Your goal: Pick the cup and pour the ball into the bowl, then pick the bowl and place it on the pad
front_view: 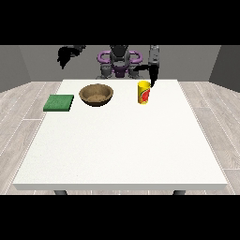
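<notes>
A yellow cup (143,93) with a red mark stands upright on the white table (122,140), right of centre at the far side. Left of the cup sits a brown wooden bowl (96,94). A green pad (59,102) lies flat near the table's left edge. The hand at the view's right (153,75) hangs just above and behind the cup's right rim, fingers pointing down, not closed on the cup. The hand at the view's left (63,56) is raised high above the table's far left corner, away from everything. No ball shows; the cup's inside is hidden.
The robot's torso (119,61) stands behind the table's far edge. Wooden floor surrounds the table. The near half of the table holds no objects.
</notes>
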Controlling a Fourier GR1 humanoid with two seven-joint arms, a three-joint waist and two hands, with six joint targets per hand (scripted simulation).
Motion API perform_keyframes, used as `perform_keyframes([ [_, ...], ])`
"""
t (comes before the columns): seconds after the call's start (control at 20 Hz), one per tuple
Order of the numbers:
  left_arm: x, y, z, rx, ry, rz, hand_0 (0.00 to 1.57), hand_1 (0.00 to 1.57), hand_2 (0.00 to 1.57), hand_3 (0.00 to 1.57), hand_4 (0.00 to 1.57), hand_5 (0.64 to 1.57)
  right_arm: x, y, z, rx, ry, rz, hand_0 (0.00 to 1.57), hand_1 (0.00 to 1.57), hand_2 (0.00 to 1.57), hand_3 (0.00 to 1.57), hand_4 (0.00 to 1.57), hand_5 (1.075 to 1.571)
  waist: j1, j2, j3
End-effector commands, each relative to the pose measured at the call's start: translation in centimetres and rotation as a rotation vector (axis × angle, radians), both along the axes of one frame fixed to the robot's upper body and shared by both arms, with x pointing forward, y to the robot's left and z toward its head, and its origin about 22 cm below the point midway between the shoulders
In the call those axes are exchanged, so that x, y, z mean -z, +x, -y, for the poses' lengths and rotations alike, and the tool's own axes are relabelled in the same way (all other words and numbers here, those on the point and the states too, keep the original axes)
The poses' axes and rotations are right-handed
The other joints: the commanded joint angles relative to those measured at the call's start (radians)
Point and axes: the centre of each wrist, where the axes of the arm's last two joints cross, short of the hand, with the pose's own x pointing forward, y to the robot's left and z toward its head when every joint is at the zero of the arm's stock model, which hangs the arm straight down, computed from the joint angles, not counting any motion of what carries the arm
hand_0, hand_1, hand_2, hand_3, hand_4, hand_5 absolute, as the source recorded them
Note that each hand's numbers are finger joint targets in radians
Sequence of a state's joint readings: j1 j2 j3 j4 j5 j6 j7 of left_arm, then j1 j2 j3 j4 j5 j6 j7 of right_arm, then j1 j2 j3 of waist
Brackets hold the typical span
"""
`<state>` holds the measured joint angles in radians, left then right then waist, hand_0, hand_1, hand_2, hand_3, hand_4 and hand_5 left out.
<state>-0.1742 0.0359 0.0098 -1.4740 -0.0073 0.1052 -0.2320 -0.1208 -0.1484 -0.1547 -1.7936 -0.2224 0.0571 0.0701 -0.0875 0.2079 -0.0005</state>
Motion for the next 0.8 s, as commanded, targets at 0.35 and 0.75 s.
perform_keyframes([
  [0.35,7.0,1.8,-1.8,0.018,0.02,-0.093,0.0,0.0,0.0,0.0,0.16,1.432,4.2,0.2,4.1,0.012,0.0,-0.082,0.0,0.0,0.0,0.0,0.67,1.562,-0.003,-0.058,0.0003],
  [0.75,10.4,1.8,-1.8,-0.003,0.006,-0.125,0.0,0.0,0.0,0.0,0.36,1.464,4.2,0.9,6.4,0.003,0.003,-0.071,0.0,0.0,0.0,0.0,0.67,1.564,-0.029,-0.039,0.0002],
])
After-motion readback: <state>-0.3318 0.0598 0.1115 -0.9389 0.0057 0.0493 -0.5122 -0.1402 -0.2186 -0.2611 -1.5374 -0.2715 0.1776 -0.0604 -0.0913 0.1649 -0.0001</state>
